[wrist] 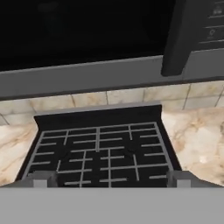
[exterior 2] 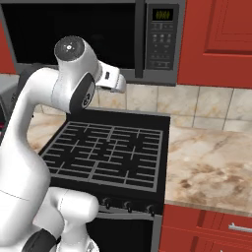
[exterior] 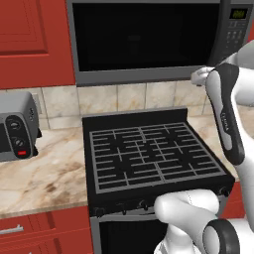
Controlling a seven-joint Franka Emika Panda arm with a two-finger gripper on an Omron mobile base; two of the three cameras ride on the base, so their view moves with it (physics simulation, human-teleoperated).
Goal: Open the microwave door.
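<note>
- Microwave door (exterior: 144, 42) sat shut, top of frame, above the stove (exterior: 149, 154).
- Handle (wrist: 177, 39) upper right (your target, for pulling).
- Gripper (exterior 2: 118, 82) just below it; it's wide open.

Even, flat rendered light, soft faint shadows, no glare, slight low-resolution softness throughout.

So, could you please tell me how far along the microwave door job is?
Nothing looks done yet: the microwave door sits flush with the microwave. In hand is the approach: the end effector hangs below the door's bottom edge, short of the black bar handle, fingertips spread with nothing between. Left: reach the handle, grip it, and swing the door open.
</note>
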